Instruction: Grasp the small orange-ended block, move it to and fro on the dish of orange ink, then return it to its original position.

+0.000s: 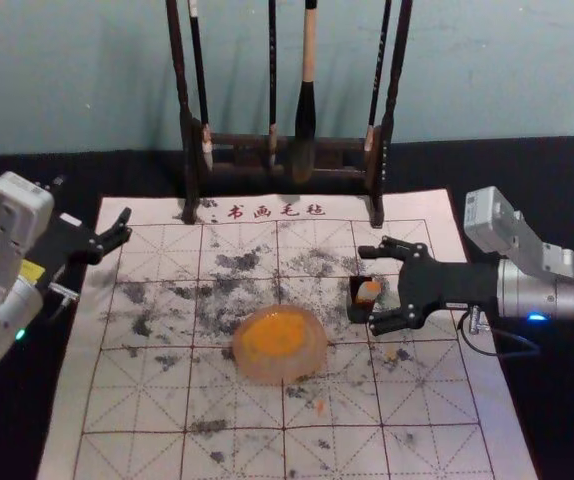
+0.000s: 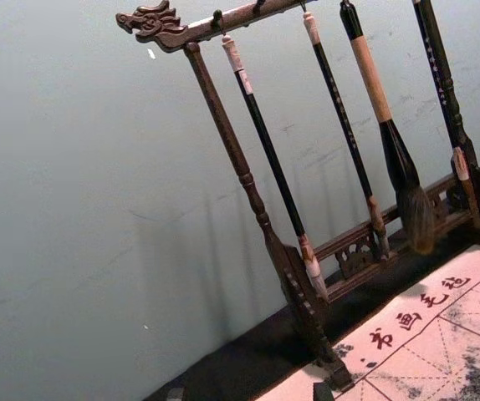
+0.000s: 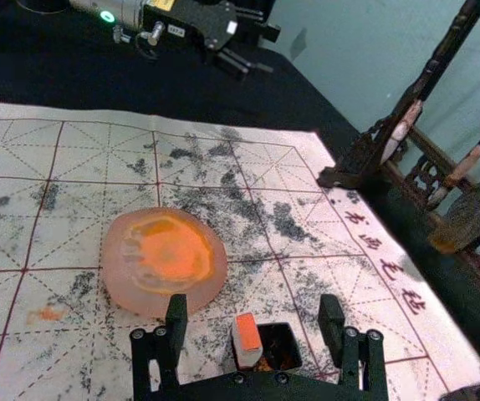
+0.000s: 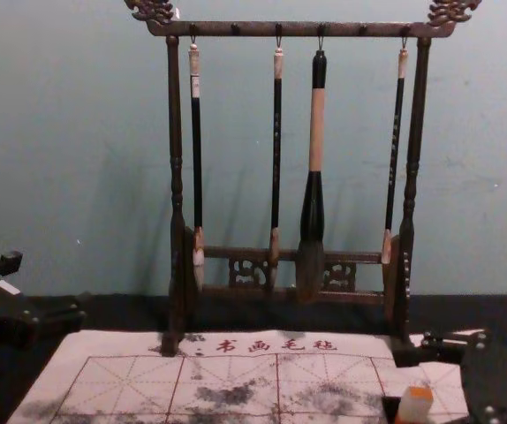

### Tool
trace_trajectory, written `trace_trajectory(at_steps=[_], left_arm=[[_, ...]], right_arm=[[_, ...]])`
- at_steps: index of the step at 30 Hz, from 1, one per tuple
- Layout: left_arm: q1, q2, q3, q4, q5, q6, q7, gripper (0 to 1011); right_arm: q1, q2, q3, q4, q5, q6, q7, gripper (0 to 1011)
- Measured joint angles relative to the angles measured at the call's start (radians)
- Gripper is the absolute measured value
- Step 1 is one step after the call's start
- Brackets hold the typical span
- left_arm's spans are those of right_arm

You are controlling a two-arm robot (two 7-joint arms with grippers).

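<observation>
Right hand, nearest the lens in its wrist view: fingers spread, nothing pinched, one each side of the small block. Block's orange end is up & tilted; it's in or against a small black holder, can't tell which. Dish w/ orange ink sits nearby. Left hand, fingers apart, is parked at the left.

Poss. trouble: closing too wide could catch the holder's wall as well & drag it along; a shallow pinch could let the block twist or drop, marking the mat. Pressing hard in the ink might slide the dish.

Surface: white mat, red grid, grey-black blotches, on a black-covered bench. Behind: dark wood stand w/ hanging brushes, plain blue-grey wall.
</observation>
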Motion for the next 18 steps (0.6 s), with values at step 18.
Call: trace_trajectory(at_steps=[18], left_arm=[[0.0,0.0,0.0,0.0,0.0,0.0,0.0,1001]], right_arm=[[0.01,0.005,-0.015,0.004,-0.004,0.013,0.004,1000]])
